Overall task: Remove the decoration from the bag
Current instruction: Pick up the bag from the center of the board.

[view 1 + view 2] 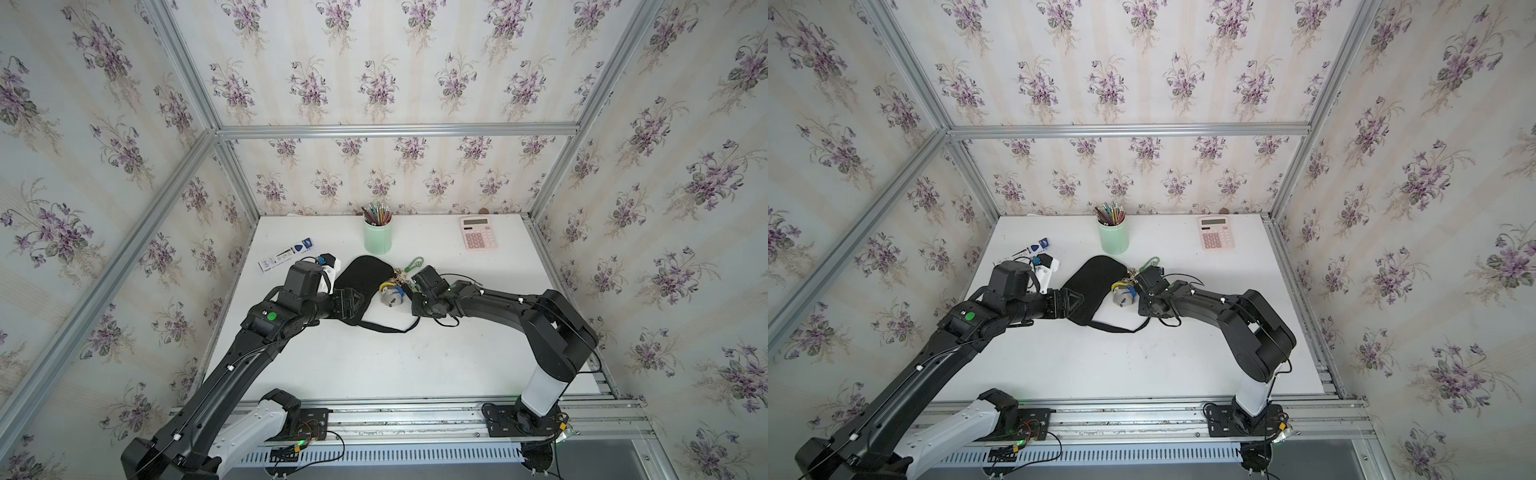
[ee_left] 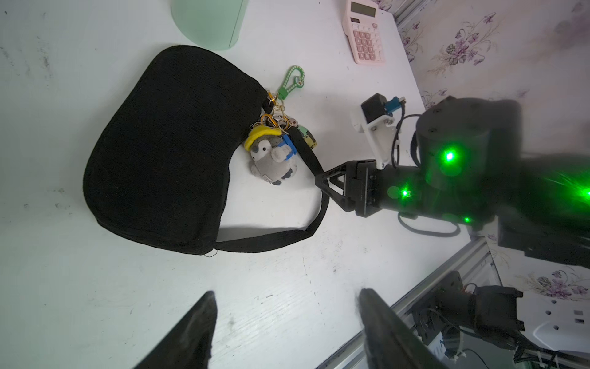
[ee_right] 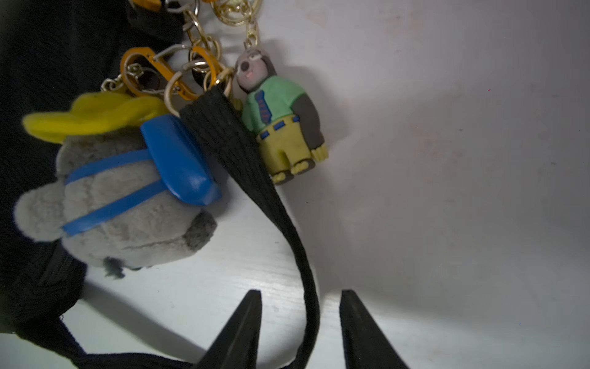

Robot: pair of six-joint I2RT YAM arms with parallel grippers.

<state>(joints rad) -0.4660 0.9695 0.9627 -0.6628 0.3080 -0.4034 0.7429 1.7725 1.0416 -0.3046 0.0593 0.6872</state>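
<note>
Apparently the strap point(image 3: 242, 153), between spread right fingers point(image 3: 239, 335), overlies the decoration point(image 3: 281, 118); left fingers point(image 2: 194, 335) spread

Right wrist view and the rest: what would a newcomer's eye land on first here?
The black shoulder bag lies on the white table, with a bunch of charms at its end nearer the right gripper: a grey plush penguin in a yellow hat, the green-looped keychain and a small sloth figure. In the right wrist view, that gripper straddles the bag's strap, jaws apart on either side of it.
</note>
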